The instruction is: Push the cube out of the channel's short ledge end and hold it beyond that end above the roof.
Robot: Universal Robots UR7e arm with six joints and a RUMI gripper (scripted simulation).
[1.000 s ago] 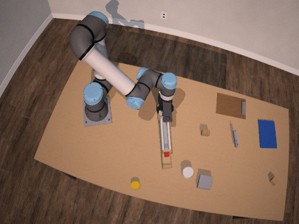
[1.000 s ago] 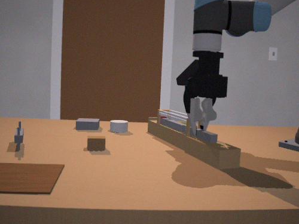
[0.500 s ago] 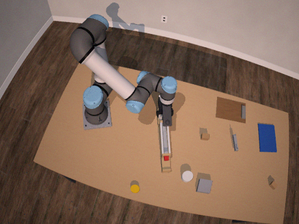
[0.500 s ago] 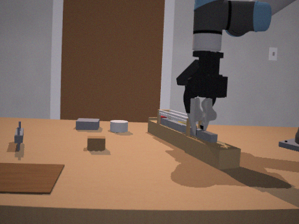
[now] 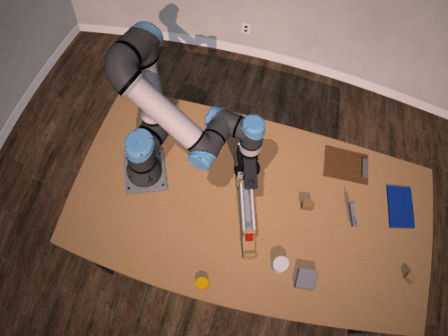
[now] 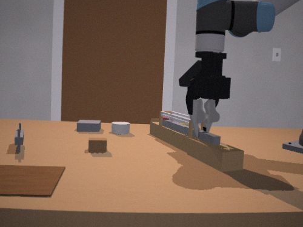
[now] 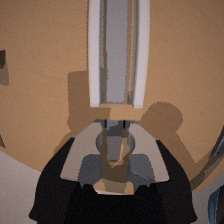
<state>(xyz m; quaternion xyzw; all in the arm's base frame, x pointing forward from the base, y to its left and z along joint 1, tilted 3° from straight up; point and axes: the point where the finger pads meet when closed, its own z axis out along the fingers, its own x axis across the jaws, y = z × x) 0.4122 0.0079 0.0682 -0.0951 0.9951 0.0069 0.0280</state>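
Note:
The red cube [image 5: 249, 236] [image 6: 165, 118] sits on the short ledge, just past the roof's end crosspiece and short of the raised lip [image 5: 249, 254]. The tan channel [image 6: 188, 145] has two pale roof strips [image 5: 254, 211] [image 7: 94, 60]. A long grey bar [image 5: 247, 208] [image 6: 210, 137] [image 7: 116, 55] lies in the channel under the roof, its near end sticking out at the arm's end. My gripper [image 6: 200, 133] [image 7: 115, 114] points down over the long open end, just outside the roof. Its fingers are close together on the bar. The wrist view does not show the cube.
A white disc [image 5: 280, 264] [image 6: 120, 128] and a grey block [image 5: 306, 279] [image 6: 88, 126] stand near the ledge end. A yellow disc [image 5: 202, 283] lies on the other side. A small brown block [image 5: 307, 204] [image 6: 97, 145] stands beside the channel.

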